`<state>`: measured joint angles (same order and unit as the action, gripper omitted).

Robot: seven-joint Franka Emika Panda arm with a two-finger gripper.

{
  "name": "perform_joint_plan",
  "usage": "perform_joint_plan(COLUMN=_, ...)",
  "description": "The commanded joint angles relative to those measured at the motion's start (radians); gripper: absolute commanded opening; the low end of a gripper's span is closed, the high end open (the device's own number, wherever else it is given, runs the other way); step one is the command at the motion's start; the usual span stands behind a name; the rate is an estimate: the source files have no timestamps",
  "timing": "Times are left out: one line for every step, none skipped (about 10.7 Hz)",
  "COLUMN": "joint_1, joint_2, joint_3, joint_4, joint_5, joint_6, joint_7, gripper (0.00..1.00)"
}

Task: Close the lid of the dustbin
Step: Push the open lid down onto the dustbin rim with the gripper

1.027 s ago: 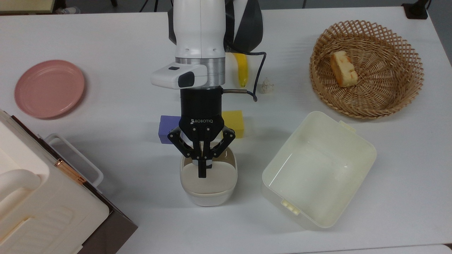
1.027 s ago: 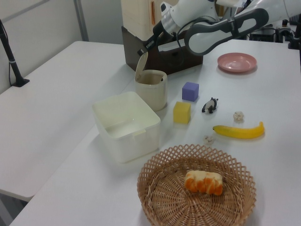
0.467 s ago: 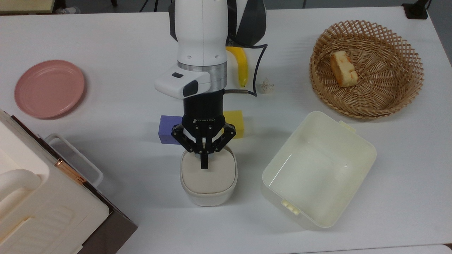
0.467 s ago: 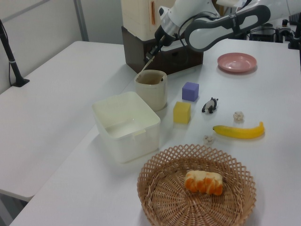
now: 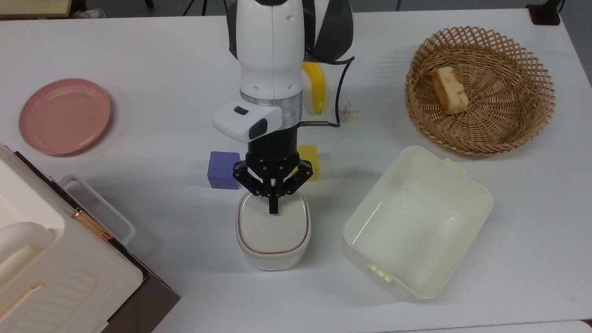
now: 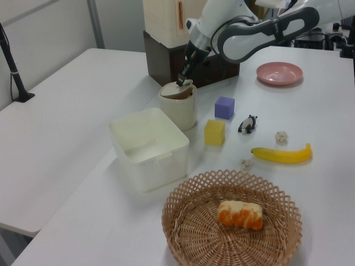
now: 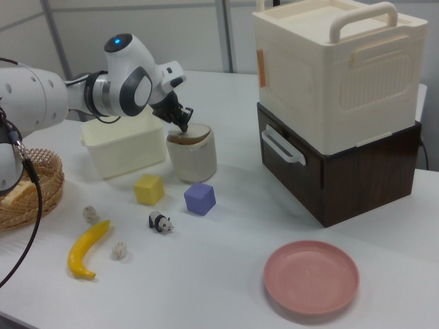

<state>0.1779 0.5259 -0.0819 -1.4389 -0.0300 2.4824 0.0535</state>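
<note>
Fingers [image 5: 273, 206] pressed together, holding nothing, our gripper [image 5: 273, 210] pushes the lid [image 5: 272, 229] almost flat onto the dustbin [image 5: 273, 259].

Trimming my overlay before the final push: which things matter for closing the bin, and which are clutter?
Job: tool, lid, dustbin.
Clutter: purple cube, yellow cube, banana, wicker basket, pale tub, pink plate, toy panda.
</note>
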Motion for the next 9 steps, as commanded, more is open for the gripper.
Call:
perform_joint_plan(joint_1=0.020, joint_2=0.017, joint_3=-0.007, joint_4=-0.051, joint_5=0.021, joint_6=-0.014, joint_7=-0.029, gripper=0.00)
perform_joint_plan(joint_1=0.021, joint_2=0.029, joint_3=-0.007, joint_4=-0.049, joint_5=0.021, joint_6=-0.008, joint_7=-0.027, gripper=0.00)
perform_joint_plan(joint_1=0.020, joint_2=0.029, joint_3=-0.007, joint_4=-0.048, joint_5=0.021, joint_6=-0.007, joint_7=-0.026, gripper=0.00)
perform_joint_plan(joint_1=0.015, joint_2=0.020, joint_3=-0.007, joint_4=-0.041, joint_5=0.025, joint_6=-0.011, joint_7=-0.023, gripper=0.00)
perform_joint_plan(joint_1=0.012, joint_2=-0.009, joint_3=-0.007, joint_4=-0.040, joint_5=0.027, joint_6=-0.022, joint_7=-0.023, gripper=0.00)
perform_joint_plan(joint_1=0.008, joint_2=-0.041, joint_3=-0.007, joint_4=-0.040, joint_5=0.027, joint_6=-0.063, joint_7=-0.023, gripper=0.00)
perform_joint_plan(joint_1=0.005, joint_2=-0.079, joint_3=-0.009, joint_4=-0.038, joint_5=0.027, joint_6=-0.121, joint_7=-0.024, gripper=0.00)
perform_joint_plan(joint_1=-0.008, joint_2=-0.119, joint_3=-0.009, joint_4=-0.038, joint_5=0.027, joint_6=-0.173, joint_7=-0.026, gripper=0.00)
perform_joint_plan(joint_1=-0.011, joint_2=-0.156, joint_3=-0.009, joint_4=-0.038, joint_5=0.025, joint_6=-0.225, joint_7=-0.027, gripper=0.00)
